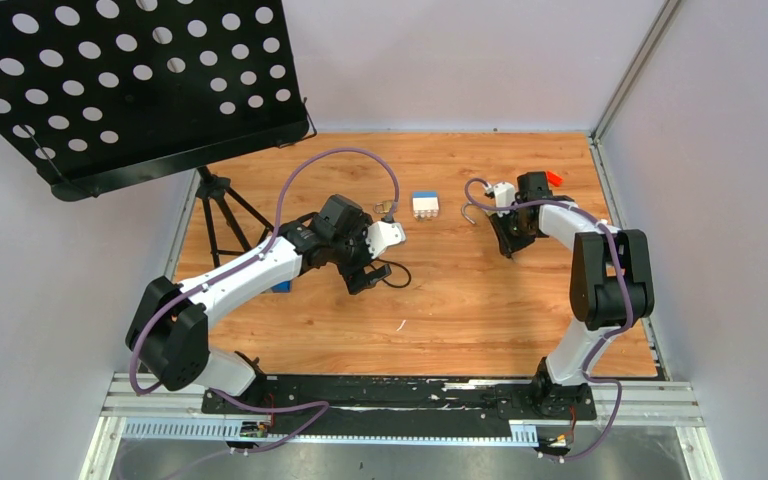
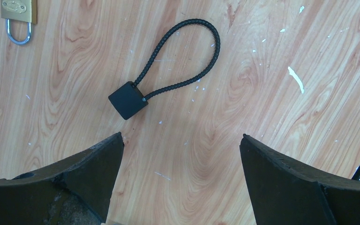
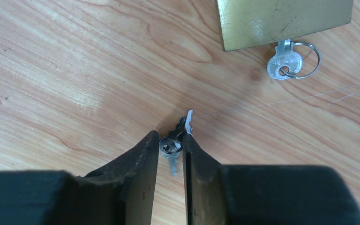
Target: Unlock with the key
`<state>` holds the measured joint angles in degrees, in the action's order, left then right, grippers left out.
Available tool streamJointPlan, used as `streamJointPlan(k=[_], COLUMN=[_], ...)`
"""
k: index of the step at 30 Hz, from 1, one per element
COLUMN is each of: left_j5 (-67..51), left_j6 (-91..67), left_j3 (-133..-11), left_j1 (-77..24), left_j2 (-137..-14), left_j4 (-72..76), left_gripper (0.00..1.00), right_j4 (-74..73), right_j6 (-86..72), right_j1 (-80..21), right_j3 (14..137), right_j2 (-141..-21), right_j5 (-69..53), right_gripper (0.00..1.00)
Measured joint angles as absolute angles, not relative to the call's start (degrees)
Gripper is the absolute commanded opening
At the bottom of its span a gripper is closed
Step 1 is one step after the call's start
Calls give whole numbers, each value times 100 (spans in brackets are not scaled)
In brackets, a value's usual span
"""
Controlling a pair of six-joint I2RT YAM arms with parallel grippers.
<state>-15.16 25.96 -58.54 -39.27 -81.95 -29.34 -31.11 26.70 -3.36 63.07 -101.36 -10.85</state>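
Small grey metal key (image 3: 188,121) pinched in right claw (image 3: 170,140); second key (image 3: 281,65) in large brass padlock (image 3: 281,21); left claw (image 2: 182,139) wide open

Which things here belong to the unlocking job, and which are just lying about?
Job: key, right tool around it, large padlock, small padlock (which lock, unclear).
Lying about: black cable loop, blue-and-white block, music stand, second key at large padlock.

left gripper (image 2: 180,138): jaws wide apart, nothing between them, above bare wooden table (image 2: 262,103). black cable (image 2: 214,51) lies flat in a loop ahead of the fingers, both ends entering a square black block (image 2: 128,100). small brass padlock (image 2: 18,10) at upper-left edge, well apart, partly cropped.
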Motion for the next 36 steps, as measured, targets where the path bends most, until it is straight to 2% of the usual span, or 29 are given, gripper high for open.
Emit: streamJointPlan(k=[4,17,36], left_j5=[-1553,-1601,-1623], left_j6=[2596,2596,2593], left_j3=[-5854,-5850,-5830], left_j1=[-3927,-3927,-3927], left_j2=[-8195,-8195,-8195], left_j4=[-2934,-2934,-2936], left_gripper=[100,100,100], right_j4=[-3109,-3146,-3232], right_j6=[2670,2672,2711], right_j1=[-336,-336,-281], right_j3=[6307,6300,6263], right_j2=[-10136,-10084,-9935], right_j5=[-1035,-921,-899], right_gripper=[21,32,21])
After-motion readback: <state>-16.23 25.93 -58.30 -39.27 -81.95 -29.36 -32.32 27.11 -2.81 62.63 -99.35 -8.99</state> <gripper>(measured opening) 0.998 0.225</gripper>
